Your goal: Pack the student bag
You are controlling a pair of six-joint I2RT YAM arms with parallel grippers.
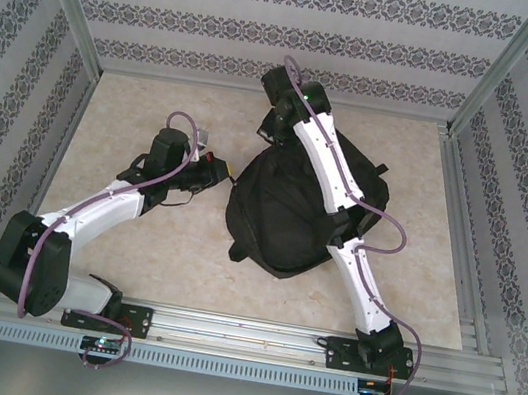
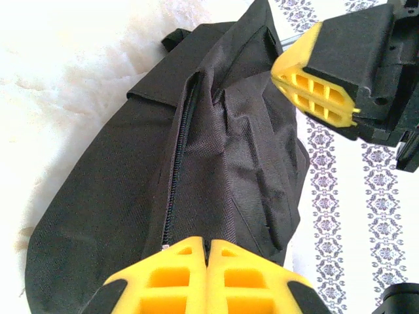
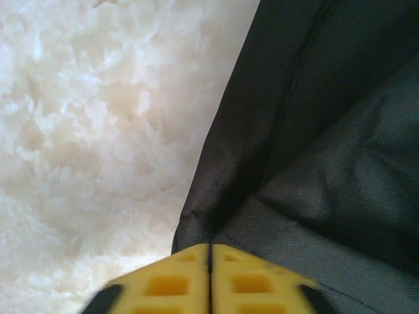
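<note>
The black student bag [image 1: 280,223] lies on the pale surface [image 1: 137,105], just right of centre. At its left side the left pincer [image 2: 207,252] is pressed shut on fabric by the zipper [image 2: 180,163]; the right pincer [image 3: 209,254] is closed too, pinching the bag's far edge

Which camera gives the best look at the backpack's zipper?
The left wrist view: the zipper runs plainly down the backpack. The top view takes in the whole backpack, zipper too small to tell. The right wrist view catches plain fabric.
</note>
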